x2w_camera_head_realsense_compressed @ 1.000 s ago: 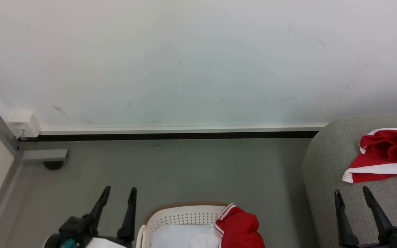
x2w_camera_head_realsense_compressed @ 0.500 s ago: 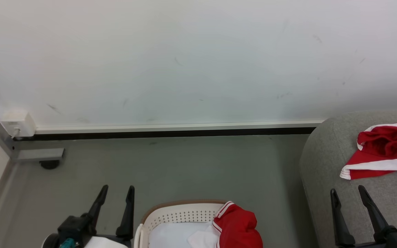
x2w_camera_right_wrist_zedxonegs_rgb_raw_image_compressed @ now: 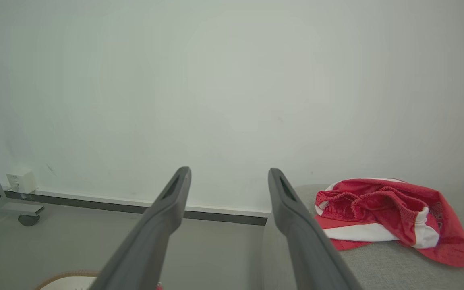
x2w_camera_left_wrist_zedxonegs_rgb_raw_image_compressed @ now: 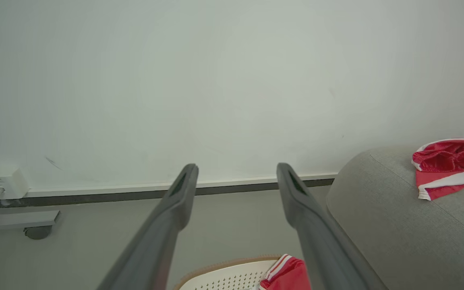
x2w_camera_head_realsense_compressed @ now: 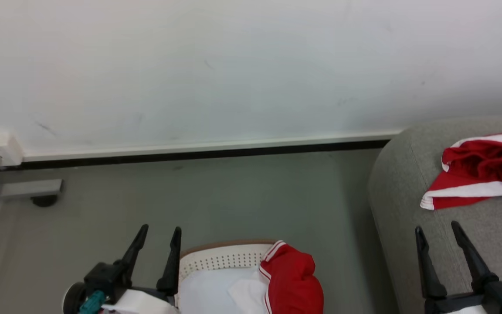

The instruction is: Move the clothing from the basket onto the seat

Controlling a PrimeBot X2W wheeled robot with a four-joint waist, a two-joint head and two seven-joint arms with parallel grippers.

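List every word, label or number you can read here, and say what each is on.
No text reads clearly.
Small white plastic box, far left: tiny dark mark on its front, too blurred to read.
Bright red white-striped garment on the grey fabric seat: dark print near its edge, too small to read.

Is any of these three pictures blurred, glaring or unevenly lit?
Head view: soft even light, no glare, seat sharp. Left wrist view: wall dimmer toward corners, left gripper's fingers soft near the lens. Right wrist view: same dimming, red garment sharp.
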